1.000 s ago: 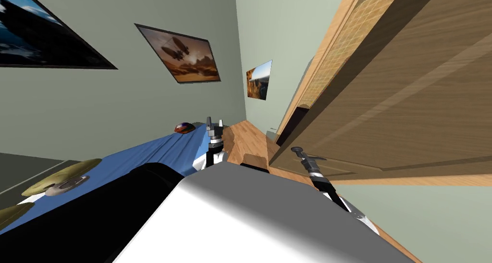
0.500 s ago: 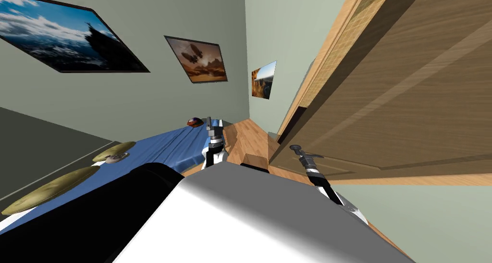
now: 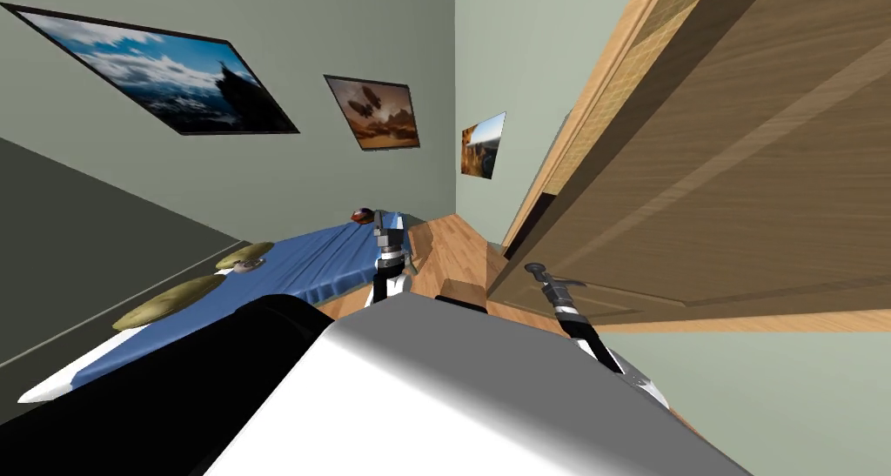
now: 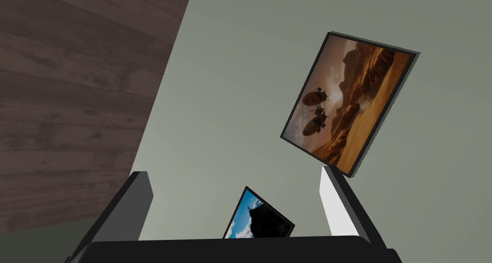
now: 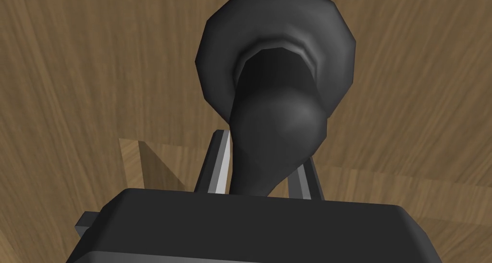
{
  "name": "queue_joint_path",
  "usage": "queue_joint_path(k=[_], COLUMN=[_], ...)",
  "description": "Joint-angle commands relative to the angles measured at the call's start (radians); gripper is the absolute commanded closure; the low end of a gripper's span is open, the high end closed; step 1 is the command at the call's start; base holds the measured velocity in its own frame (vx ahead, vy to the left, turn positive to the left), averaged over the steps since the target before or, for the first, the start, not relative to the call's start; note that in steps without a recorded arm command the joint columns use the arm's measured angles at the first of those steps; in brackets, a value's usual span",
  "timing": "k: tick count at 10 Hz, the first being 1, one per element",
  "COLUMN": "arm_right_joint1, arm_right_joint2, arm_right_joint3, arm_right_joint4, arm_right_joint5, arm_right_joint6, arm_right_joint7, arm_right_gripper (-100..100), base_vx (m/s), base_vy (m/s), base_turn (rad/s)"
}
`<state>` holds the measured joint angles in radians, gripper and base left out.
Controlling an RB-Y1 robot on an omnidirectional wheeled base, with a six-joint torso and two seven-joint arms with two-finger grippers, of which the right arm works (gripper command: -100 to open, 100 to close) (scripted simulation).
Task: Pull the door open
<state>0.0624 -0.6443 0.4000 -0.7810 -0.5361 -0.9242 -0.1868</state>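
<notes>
The right tool [image 5: 262, 176] is clamped on the door's dark lever handle [image 5: 281, 111]. One thin finger [image 5: 218, 164] presses each side of the lever's neck, just under the round rose. Brown wood-grain door [image 5: 72, 82] lies behind the handle.

In the head view the door [image 3: 740, 175] fills the 3 o'clock side. The right tool [image 3: 539, 275] meets it at about 4 o'clock from centre, low on the leaf. A narrow black area shows past the door's far edge.

The left tool [image 3: 389, 223] stands at 10 o'clock from the right one, over the wood floor [image 3: 448, 253] beside the blue bed [image 3: 296, 266]. Its fingers [image 4: 139, 193] are spread wide and hold nothing.
</notes>
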Motion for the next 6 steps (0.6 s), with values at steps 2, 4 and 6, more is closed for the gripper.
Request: queue_joint_path(k=[2,4,6], arm_right_joint1=[0.029,0.051,0.070], arm_right_joint2=[-0.028,-0.053,-0.073], arm_right_joint3=[0.033,0.062,0.085], arm_right_joint4=[-0.008,-0.010,-0.012], arm_right_joint5=[-0.010,-0.019,-0.026], arm_right_joint6=[-0.043,-0.083,-0.115], arm_right_joint7=[-0.014,-0.028,-0.040], arm_right_gripper=[100,100,100], base_vx=[-0.184,-0.220,-0.196], base_vy=[-0.070,-0.085,-0.076], base_turn=[0.140,0.161,0.119])
